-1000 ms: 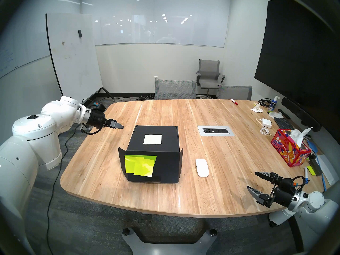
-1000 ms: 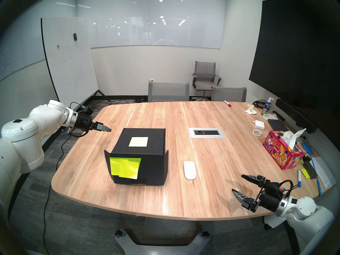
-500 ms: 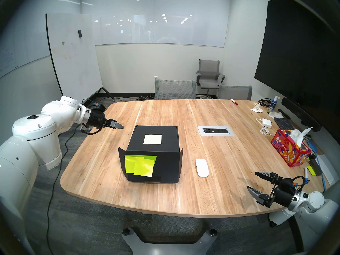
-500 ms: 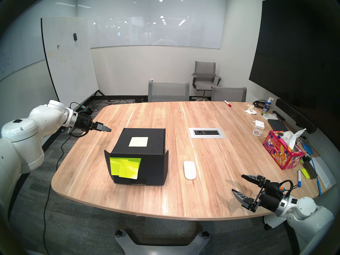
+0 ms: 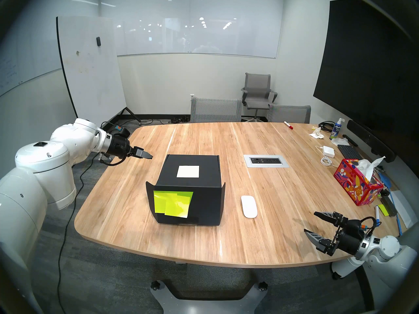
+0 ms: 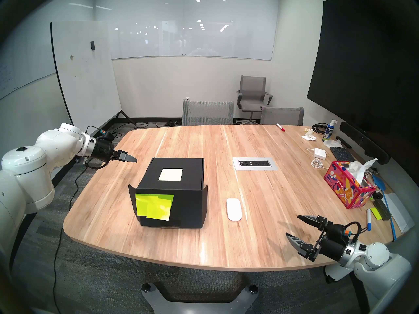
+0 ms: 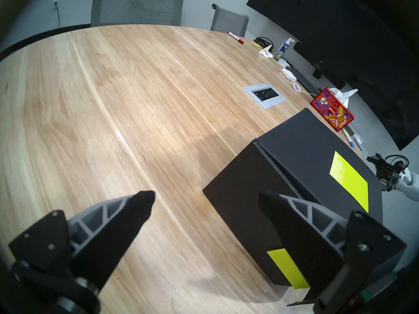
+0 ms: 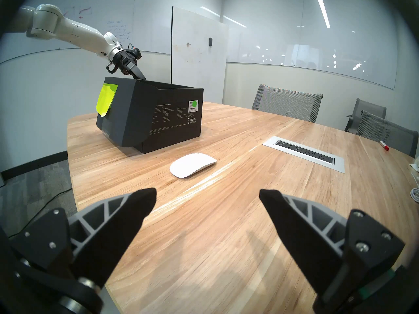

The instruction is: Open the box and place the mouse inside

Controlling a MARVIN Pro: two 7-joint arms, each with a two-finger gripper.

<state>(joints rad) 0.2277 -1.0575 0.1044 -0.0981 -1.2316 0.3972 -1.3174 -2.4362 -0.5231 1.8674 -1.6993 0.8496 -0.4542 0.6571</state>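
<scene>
Risk: matte black cardboard box point(image 5: 189, 189) at table centre is closed, may skid if lid snags | glossy white oval mouse point(image 5: 249, 206) at its 3 o'clock, slippery | left gripper point(image 7: 206, 196) spread, empty | right gripper point(image 8: 207, 194) spread, empty

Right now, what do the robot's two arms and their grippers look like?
Both arms are glossy white with rounded joint housings and a silver ring at the wrist. The left gripper and the right gripper are black, each with two pointed fingers backed by grey triangular ribbing and visible screws. A looping black cable and a small orange and blue connector sit at each wrist.
</scene>
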